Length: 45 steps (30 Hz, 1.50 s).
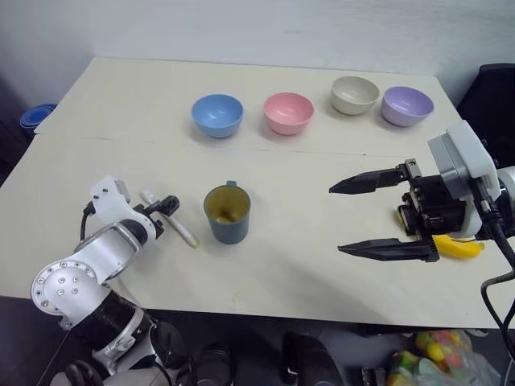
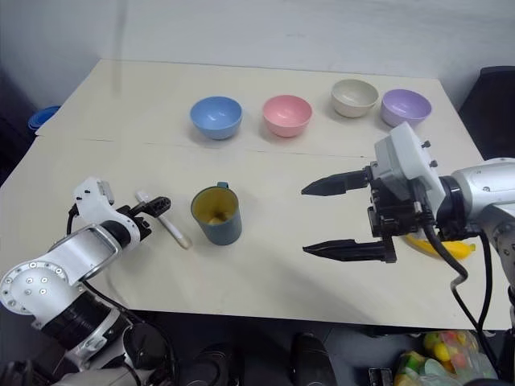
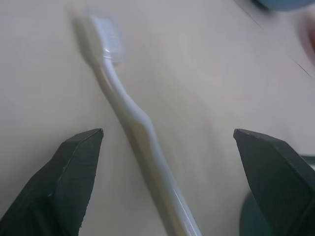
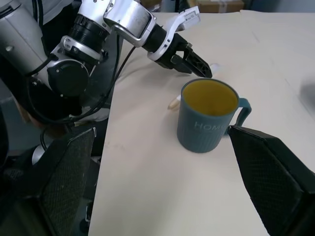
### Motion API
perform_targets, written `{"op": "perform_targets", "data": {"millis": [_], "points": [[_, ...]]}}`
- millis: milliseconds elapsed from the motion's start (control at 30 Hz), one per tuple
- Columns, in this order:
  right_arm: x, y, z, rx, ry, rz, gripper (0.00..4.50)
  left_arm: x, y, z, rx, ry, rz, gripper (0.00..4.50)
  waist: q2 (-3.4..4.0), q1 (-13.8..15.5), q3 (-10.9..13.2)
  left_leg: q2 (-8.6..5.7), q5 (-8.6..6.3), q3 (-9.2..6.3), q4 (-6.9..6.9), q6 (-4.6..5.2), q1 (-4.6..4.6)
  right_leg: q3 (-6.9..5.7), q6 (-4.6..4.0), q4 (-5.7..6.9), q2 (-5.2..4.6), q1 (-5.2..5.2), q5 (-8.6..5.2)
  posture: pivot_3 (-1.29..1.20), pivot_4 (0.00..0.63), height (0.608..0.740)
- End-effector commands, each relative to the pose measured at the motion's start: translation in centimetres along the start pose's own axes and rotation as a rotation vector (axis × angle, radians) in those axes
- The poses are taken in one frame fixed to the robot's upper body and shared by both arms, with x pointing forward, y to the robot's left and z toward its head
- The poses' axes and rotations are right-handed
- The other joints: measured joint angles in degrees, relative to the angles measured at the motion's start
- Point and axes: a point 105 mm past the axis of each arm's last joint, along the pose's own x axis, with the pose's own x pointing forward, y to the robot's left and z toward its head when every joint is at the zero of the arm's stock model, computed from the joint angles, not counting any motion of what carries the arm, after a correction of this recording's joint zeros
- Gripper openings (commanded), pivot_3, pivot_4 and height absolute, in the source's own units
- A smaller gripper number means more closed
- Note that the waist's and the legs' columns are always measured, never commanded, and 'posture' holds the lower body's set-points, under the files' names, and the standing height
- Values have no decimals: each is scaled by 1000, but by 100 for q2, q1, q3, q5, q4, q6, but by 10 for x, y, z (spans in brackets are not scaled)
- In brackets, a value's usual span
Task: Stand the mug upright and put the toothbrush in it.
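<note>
The dark teal mug [image 1: 227, 213] stands upright on the table, its yellowish inside facing up and its handle toward the far side. Just left of it the white toothbrush [image 1: 183, 233] lies flat, with its bristle head pointing away from me. My left gripper [image 3: 167, 132] is open and low over the table. In the left wrist view the toothbrush [image 3: 138, 123] runs between its two fingers without touching either. My right gripper [image 1: 335, 219] is open and empty. It hovers to the right of the mug and points left toward it.
Blue [image 1: 217, 114], pink [image 1: 288, 112], beige [image 1: 354, 94] and purple [image 1: 407, 105] bowls line the far side of the table [image 1: 322, 169]. A yellow banana [image 1: 457, 248] lies behind my right gripper near the table's right edge.
</note>
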Motion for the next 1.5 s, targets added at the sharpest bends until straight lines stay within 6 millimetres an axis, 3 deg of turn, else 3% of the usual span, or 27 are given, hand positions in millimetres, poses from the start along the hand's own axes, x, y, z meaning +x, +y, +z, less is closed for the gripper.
{"op": "perform_targets", "data": {"millis": [33,367,533,867,933,1100,1233,1333,1433,1500], "points": [[5,7,10,-53,-24,-8,4478,12,-7,1,-21,60,58,4500,-1,27,0,-2,0,0,2,0,0,-13,0,-1,-1,2,1,0,150,740],[11,10,15,-60,-59,-58,4478,23,8,-21,71,267,126,4500,1,4,-4,-4,4,-3,6,-8,15,-14,1,5,-3,11,1,0,150,740],[11,16,12,-57,-46,-69,4500,26,12,-20,72,313,154,3432,3,11,-6,-4,-1,-7,-22,-14,88,-21,0,-29,0,92,0,0,150,740],[9,20,13,-61,-42,-95,4500,27,17,-12,10,346,208,564,20,19,-15,-7,0,-16,-19,-17,88,-21,0,-29,-5,95,0,0,150,740],[8,19,12,-61,-40,-102,4500,26,20,-12,12,351,226,174,20,11,-15,-7,0,-18,-20,-17,88,-19,0,-30,-6,95,0,0,150,740],[6,16,8,-39,-25,-130,4500,25,33,0,0,318,274,173,22,-1,-16,-6,1,-18,-21,-19,87,-18,0,-32,-3,94,0,0,150,740],[2,20,5,18,-19,-119,4500,29,36,28,27,210,229,173,23,-14,-16,-16,5,-10,-22,-25,89,-25,-6,-32,9,92,-3,0,150,740],[0,16,4,-4,-4,-157,4500,33,17,48,82,109,73,173,22,-15,-16,-17,5,-3,-23,-29,88,-24,-12,-35,20,86,-6,0,150,740],[0,15,5,-4,-27,-180,4500,31,-20,67,147,-51,-276,173,22,1,-15,-18,4,3,-27,-29,80,-29,-12,-36,21,81,-6,0,150,740],[0,16,6,6,-48,-185,4500,27,-29,76,149,-130,-401,173,21,2,-15,-20,4,10,-28,-29,64,-45,-12,-45,21,78,-6,0,150,740]]}}
